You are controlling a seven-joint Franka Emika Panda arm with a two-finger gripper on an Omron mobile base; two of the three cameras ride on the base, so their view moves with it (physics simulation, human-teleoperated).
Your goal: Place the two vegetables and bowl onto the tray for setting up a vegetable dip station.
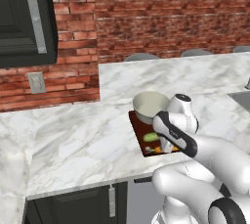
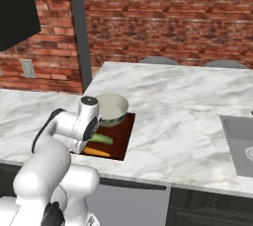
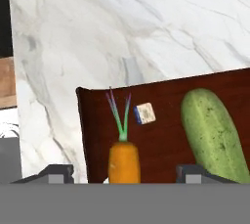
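Three larger items sit on the dark reddish-brown tray (image 2: 126,136) on a marble kitchen counter (image 1: 73,140): a grey bowl (image 2: 112,107) with a cream inside at the far end, a stubby green cucumber (image 2: 101,139) in the middle, and a slim orange carrot (image 2: 96,152) at the near end. The robot's gripper (image 3: 122,171) hangs just above the carrot, its two dark fingertips (image 3: 58,173) spread wide on either side and apart from it, so the carrot lies on the tray and is not pinched. In the hand view the carrot's long axis runs straight ahead between the fingers, green top (image 3: 119,113) pointing away, with the cucumber (image 3: 215,135) lying roughly parallel just beside it near one fingertip. A small pale block lies on the tray beside the carrot top. By the look of it, everything is now placed, and the move to come is a straight lift away, clear of the cucumber.
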